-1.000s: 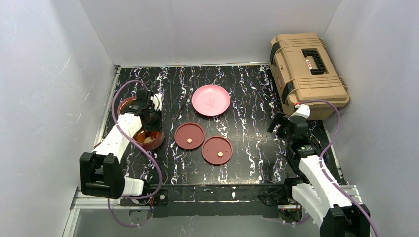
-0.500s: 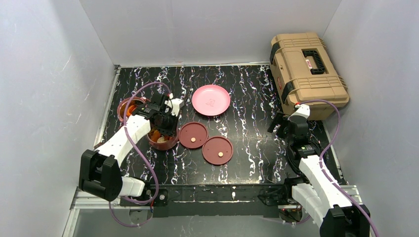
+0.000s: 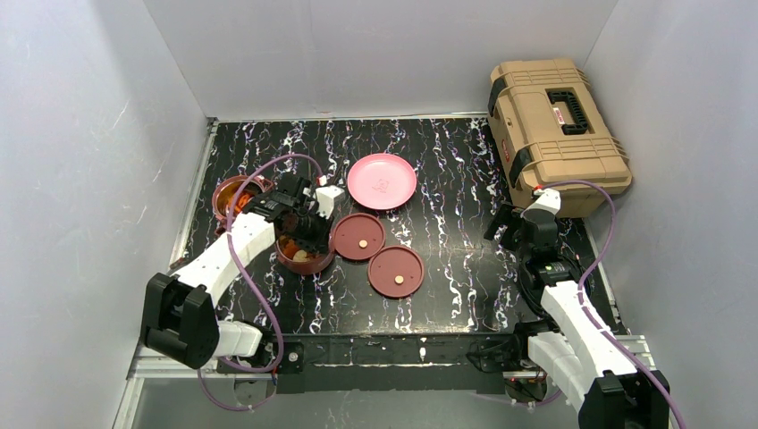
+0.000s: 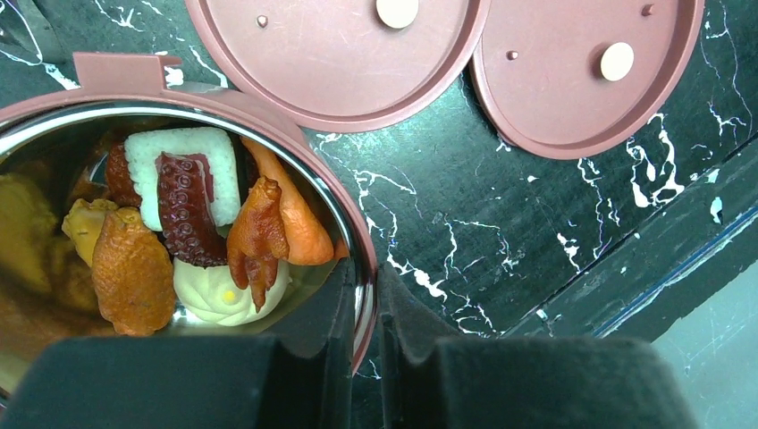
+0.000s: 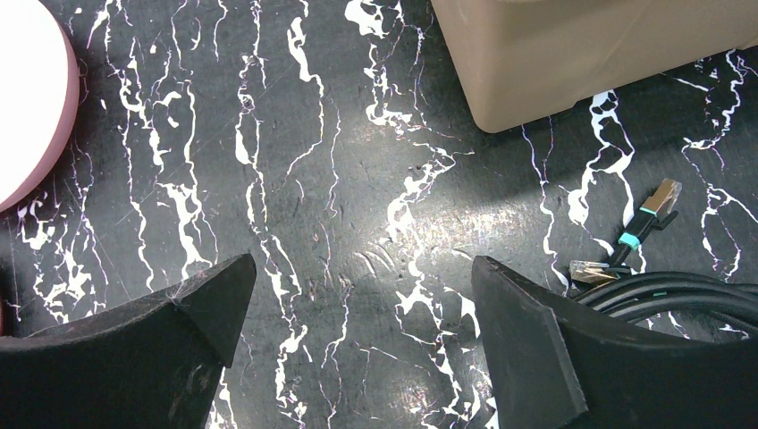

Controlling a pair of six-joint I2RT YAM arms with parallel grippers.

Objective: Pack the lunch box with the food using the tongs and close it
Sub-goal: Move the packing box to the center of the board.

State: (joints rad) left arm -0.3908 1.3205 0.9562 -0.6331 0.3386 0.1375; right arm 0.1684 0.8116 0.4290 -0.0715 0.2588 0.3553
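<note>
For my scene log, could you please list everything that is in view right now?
table: one, black with white veining, under everything.
toolbox: one, tan, far right corner.
plate: one, pink, far centre.
lids: two, maroon with pale dot, mid-table.
near bowl: one, maroon, left of the lids.
far bowl: one, maroon, far left.
food: several pieces, orange, brown, white, in both bowls.
tongs: one, dark, left of the plate, partly hidden.
cables: a few, black, by the right arm.
left claw: one, black, shut on the near bowl's rim.
right claw: one, black, open over the table.
</note>
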